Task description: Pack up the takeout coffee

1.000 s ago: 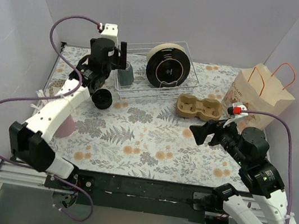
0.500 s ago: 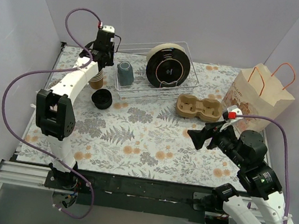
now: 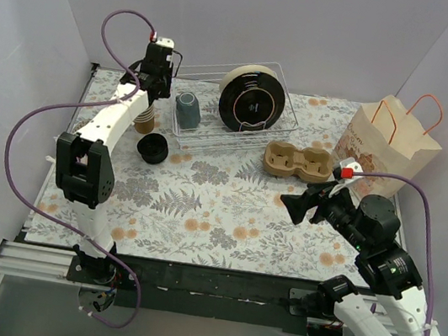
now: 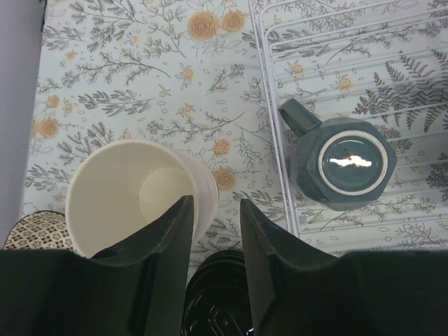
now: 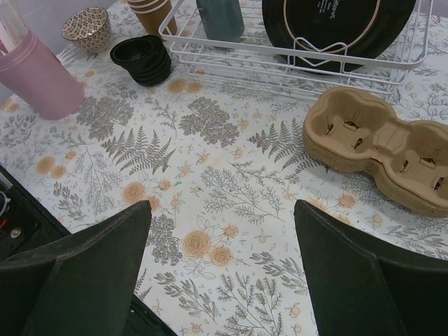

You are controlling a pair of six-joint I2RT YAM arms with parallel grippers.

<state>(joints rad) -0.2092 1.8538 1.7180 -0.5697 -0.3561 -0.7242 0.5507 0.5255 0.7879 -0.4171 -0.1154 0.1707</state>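
No lidded kraft cup shows in any view. My left gripper (image 3: 151, 97) hangs over a stack of lidless paper cups (image 3: 144, 119) at the far left. In the left wrist view its jaws (image 4: 215, 203) stand a narrow gap apart with nothing gripped. The top cup's right rim (image 4: 129, 199) lies below that gap. A stack of black lids (image 4: 217, 301) lies just nearer than the cups; it also shows in the top view (image 3: 153, 148). My right gripper (image 3: 298, 204) is wide open and empty above the mat, with the tan two-cup carrier (image 5: 378, 143) beyond it.
A white wire rack (image 3: 274, 129) holds a grey-blue mug (image 3: 187, 109) and a black plate (image 3: 252, 96). A paper bag (image 3: 386, 141) stands at the right. A pink tumbler (image 5: 38, 77) and a small patterned bowl (image 5: 87, 26) stand at the left.
A second ago my left arm was raised higher; it has moved and lowered the gripper over the cup stack. The right gripper shifted slightly.
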